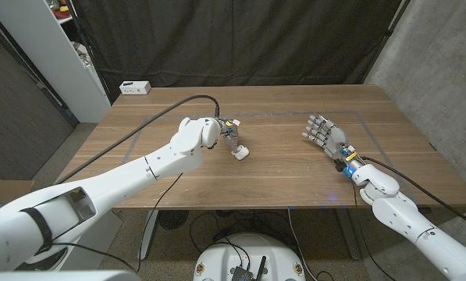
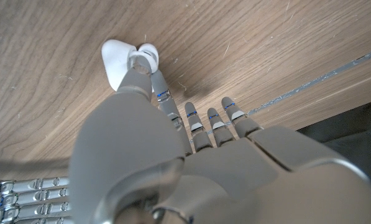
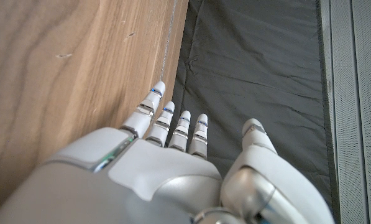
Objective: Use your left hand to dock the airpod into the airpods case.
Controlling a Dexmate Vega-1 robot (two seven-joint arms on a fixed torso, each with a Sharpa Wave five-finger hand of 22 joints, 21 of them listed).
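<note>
The left hand (image 1: 221, 131) is down at the middle of the wooden counter (image 1: 287, 179), and its fingertips (image 2: 145, 57) reach to the small white airpods case (image 1: 240, 153) that stands there. In the left wrist view two fingers come together just at a small white rounded piece beside the white case (image 2: 115, 61); I think this piece is the airpod (image 2: 149, 51), pinched between the fingertips, but it is too small to be sure, and I cannot tell if it is already inside the case or only touches its edge. The other fingers of this hand are stretched out over the wood, apart from the case. So the step in hand looks like the docking itself. The next move, in my judgement, calls for a slow push straight down into the slot, without tipping the light case, and then to let go. The right hand (image 1: 326, 134) waits well apart at the right side, fingers spread, holding nothing.
</note>
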